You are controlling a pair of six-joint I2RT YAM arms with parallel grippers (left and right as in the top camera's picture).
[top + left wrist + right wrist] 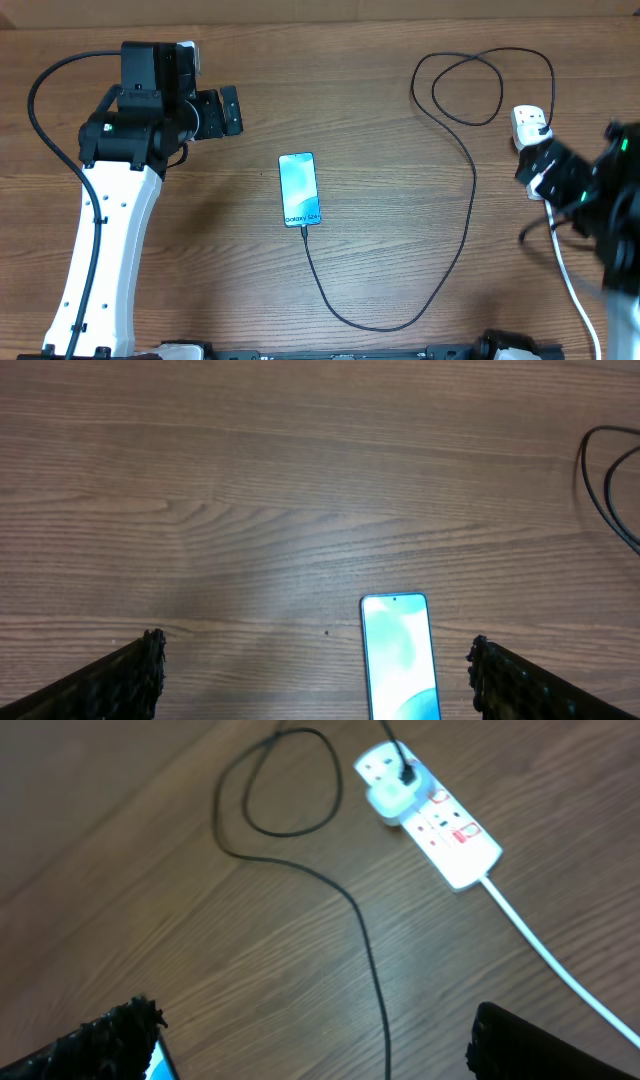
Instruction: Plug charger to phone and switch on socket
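Right gripper (pixel 310 1015) spread wide, empty, hovering short of the socket (pixel 432 808). Socket sits far right on the table (pixel 150 870), with the charger (pixel 362 925) plugged into its end. Cable tip looks seated in the phone (pixel 299 190) mid-table, so likely only the switch is left.

Suggest bringing the jaws together first, then pressing one fingertip straight down on the red switch (pixel 462 837). Don't shove the strip or snag the white lead (pixel 548 950).

Wrist view shows the switch clearly. Overhead has the right arm (pixel 600 190) blurred over most of the strip, but only overhead shows the phone-end connection.

Left gripper (pixel 315 645) fingers apart, empty, idle near the phone.
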